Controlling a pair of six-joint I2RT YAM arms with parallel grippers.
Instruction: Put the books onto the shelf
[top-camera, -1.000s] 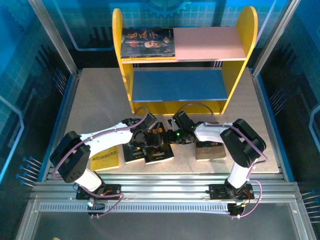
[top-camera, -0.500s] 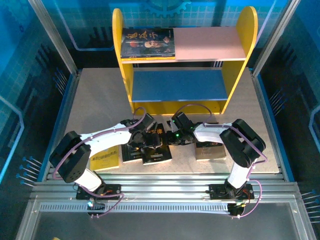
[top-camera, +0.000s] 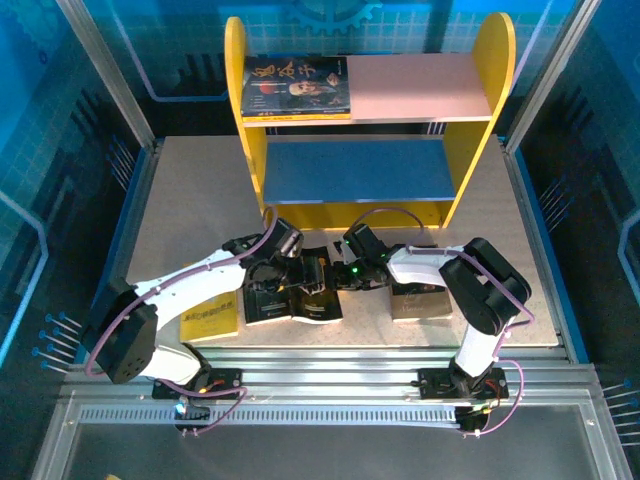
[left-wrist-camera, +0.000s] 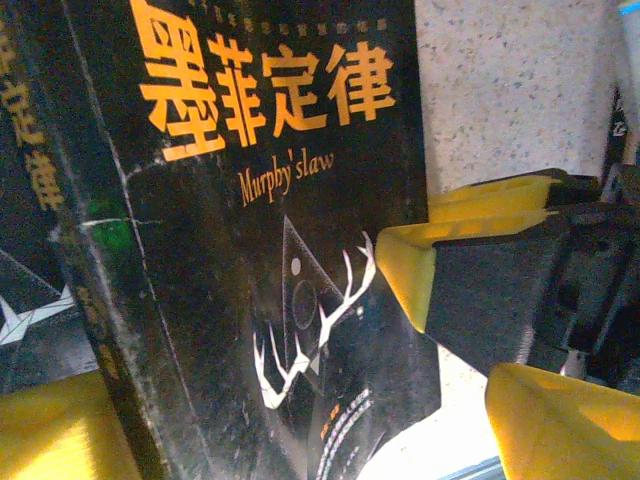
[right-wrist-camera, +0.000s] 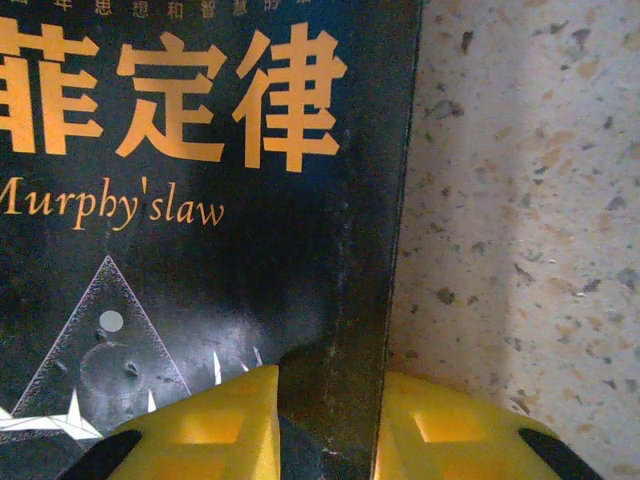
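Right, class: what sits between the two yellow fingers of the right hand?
The edge of the black book, clamped in the right hand. The right wrist view shows it.

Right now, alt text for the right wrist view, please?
The right gripper pinches the edge of a black book between two yellow fingers. Its cover shows orange Chinese characters, the words Murphy'slaw and a white triangle design; speckled table lies to the right.

The paperback (right-wrist-camera: 200, 250) looks glossy and scuffed, the tabletop (right-wrist-camera: 520, 200) matt.
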